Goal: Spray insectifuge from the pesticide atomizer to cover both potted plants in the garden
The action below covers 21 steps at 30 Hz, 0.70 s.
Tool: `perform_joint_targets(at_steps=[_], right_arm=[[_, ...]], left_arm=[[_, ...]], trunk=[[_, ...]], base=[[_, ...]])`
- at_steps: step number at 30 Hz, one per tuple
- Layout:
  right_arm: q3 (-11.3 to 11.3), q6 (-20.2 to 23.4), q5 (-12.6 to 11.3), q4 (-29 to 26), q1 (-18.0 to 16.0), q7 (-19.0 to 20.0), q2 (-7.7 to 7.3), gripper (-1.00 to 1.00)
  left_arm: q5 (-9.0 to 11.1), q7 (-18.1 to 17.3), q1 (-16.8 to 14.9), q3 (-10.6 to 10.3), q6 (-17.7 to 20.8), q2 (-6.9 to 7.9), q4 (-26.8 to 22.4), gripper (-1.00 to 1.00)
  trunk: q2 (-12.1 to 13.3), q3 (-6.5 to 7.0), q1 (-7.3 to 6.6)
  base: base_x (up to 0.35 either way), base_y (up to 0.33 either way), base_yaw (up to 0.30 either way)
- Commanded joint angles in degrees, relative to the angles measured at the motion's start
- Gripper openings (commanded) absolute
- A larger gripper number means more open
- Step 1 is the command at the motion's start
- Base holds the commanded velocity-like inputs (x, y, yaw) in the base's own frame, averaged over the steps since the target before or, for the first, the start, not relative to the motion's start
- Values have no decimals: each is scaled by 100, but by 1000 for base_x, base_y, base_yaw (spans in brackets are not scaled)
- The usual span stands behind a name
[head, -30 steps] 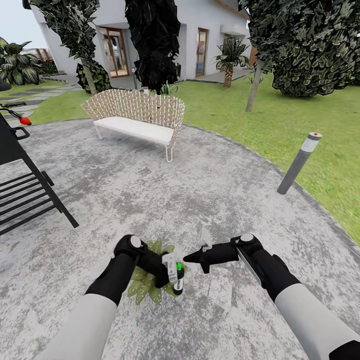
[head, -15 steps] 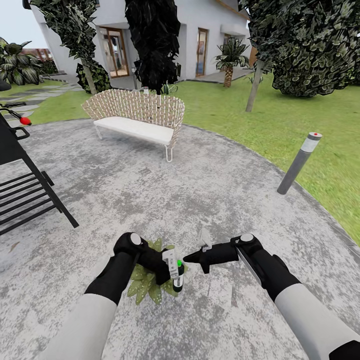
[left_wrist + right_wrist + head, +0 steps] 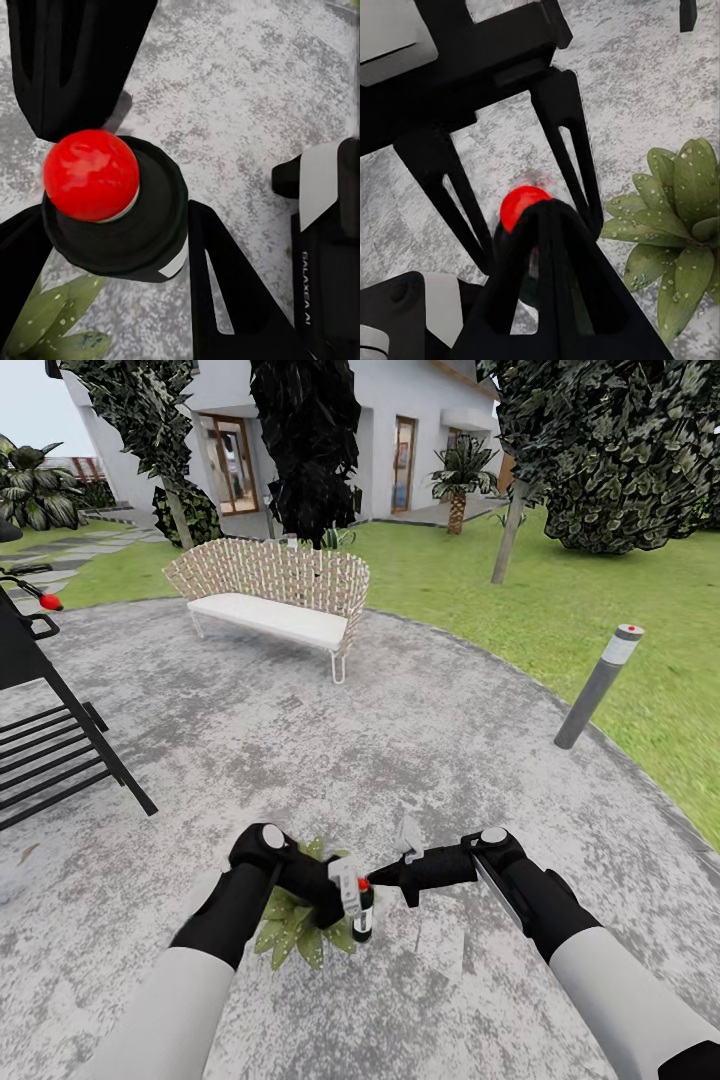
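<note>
Left gripper [image 3: 345,895] clamps slim dark-green pesticide atomizer [image 3: 363,910] with red-dotted top, bottle upright above mottled-grey paved patio [image 3: 300,760]. Right gripper [image 3: 378,876], fingers pressed together with nothing between, tip at atomizer's red dot [image 3: 525,208]. Low green-leaved potted plant [image 3: 290,925] just beside atomizer, under left gripper; pale specks on its leaves [image 3: 675,217]. Wicker bench [image 3: 270,600] and grey bollard lamp [image 3: 598,685] well apart from atomizer.

A home garden: paved patio [image 3: 420,730], lawn [image 3: 600,590], wicker bench [image 3: 275,595], trees and a white house [image 3: 400,420] behind
</note>
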Motion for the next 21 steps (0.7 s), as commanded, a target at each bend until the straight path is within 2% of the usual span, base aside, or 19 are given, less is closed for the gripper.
perform_joint_targets(at_steps=[1,5,21], right_arm=[[11,48,-15,-6,-4,7,-5,-100],[14,48,-15,-6,-4,7,-6,-100],[17,48,-15,-6,-4,9,-13,-100]], left_arm=[[-11,-28,-3,-52,58,-2,-6,-100],[14,-28,-3,-151,58,-2,-6,-100],[-35,-26,-3,-134,58,-2,23,-100]], trunk=[[-2,-5,0],[-2,-5,0],[-2,-5,0]], base=[[0,0,0],[0,0,0],[0,0,0]])
